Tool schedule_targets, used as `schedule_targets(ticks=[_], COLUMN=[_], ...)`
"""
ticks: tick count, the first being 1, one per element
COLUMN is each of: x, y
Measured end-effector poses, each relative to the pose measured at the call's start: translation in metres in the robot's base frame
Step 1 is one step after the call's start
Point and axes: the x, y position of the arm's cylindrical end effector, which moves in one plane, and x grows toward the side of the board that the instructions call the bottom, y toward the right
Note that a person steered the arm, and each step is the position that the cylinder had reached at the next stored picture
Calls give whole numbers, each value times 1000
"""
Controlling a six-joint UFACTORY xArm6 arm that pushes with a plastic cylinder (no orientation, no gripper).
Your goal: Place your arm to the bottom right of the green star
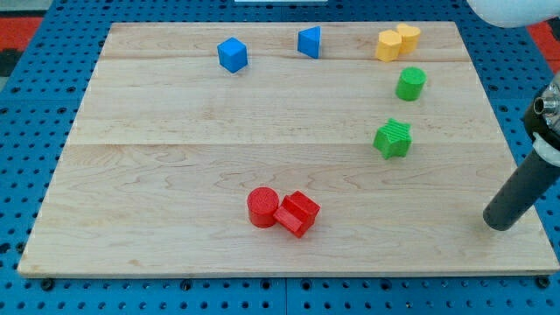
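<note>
Wooden board (175, 166) bearing coloured blocks (393, 138)

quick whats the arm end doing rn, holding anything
No jaws, just a rod. My tip holds nothing, touches no block, and sits toward the view's bottom right of the green star.

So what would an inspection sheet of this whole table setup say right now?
Surface: wooden board, flat, on a blue perforated base.
Job's things: green star at the view's right; my tip is to its bottom right, apart from it.
Clutter: green cylinder, two yellow blocks touching, blue cube, blue block, red cylinder touching red block.
Grippers: none; a rod only.
Cables: nothing seen.
Surroundings: red patches at the top corners.
</note>
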Motion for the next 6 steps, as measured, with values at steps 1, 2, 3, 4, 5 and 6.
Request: schedule_targets(ticks=[1, 2, 3, 4, 5, 6], x=[0, -23, -44, -80, -85, -85], y=[0, -1, -1, -1, -2, -4])
